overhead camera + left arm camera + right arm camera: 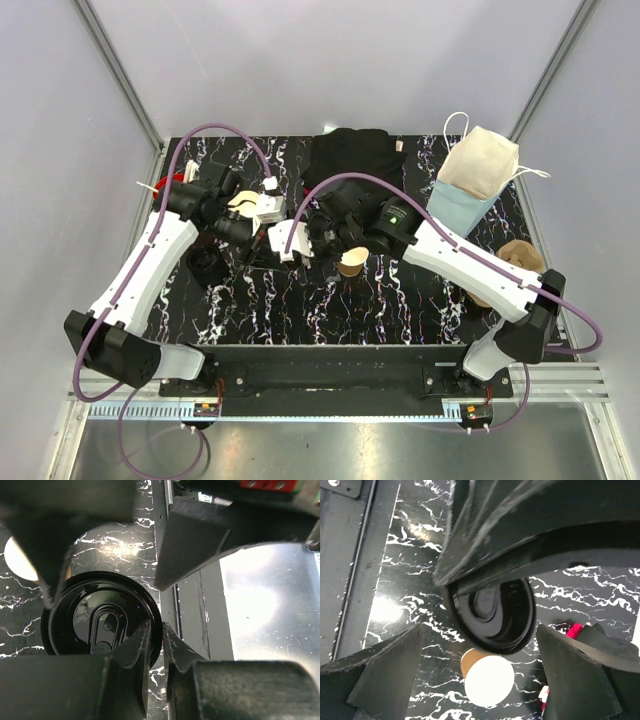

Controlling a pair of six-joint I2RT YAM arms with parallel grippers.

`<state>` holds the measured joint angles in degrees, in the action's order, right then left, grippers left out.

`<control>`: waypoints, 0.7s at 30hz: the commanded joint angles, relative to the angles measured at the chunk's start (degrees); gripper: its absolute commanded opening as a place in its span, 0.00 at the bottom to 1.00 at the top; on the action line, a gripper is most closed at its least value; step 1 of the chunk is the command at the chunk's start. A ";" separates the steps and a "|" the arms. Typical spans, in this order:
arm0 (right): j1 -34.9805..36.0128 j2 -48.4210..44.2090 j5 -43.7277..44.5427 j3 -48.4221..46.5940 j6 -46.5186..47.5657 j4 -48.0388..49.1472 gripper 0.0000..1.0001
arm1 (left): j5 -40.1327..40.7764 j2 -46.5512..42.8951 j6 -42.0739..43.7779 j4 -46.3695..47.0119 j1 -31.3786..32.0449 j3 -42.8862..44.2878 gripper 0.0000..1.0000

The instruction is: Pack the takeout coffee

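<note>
- Two steps remain, we judge: capping and bagging. The takeout coffee cup [350,262] stands lidless on the table [400,310].
- At its 10 o'clock, our left gripper [156,630] pinches the black lid [100,625] by the rim. The right gripper [479,630] gapes wide, holding nothing.
- Farthest, at 2 o'clock, the bags [478,170] lie.

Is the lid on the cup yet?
Off. The cup shows its open cream mouth; the left pincer pinches the black lid by its rim.
</note>
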<state>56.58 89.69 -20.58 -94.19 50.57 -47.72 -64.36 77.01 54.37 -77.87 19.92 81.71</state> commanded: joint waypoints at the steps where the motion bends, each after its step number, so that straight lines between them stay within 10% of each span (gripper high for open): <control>1: 0.46 1.53 1.16 -3.19 -0.55 3.34 1.00 | -3.58 -1.87 1.44 -10.64 0.29 0.47 0.15; 14: 0.82 1.54 1.16 -1.35 -1.96 4.13 0.42 | -3.67 -2.57 1.97 -10.73 0.20 0.11 0.15; 21: 0.82 0.49 0.72 -0.20 -3.19 4.04 0.38 | -3.32 -3.10 1.88 -10.55 -0.85 0.46 0.36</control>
<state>57.78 92.23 -20.86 -94.52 49.08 -46.52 -65.34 76.03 55.59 -76.14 19.53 81.60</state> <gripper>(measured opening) 0.403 0.255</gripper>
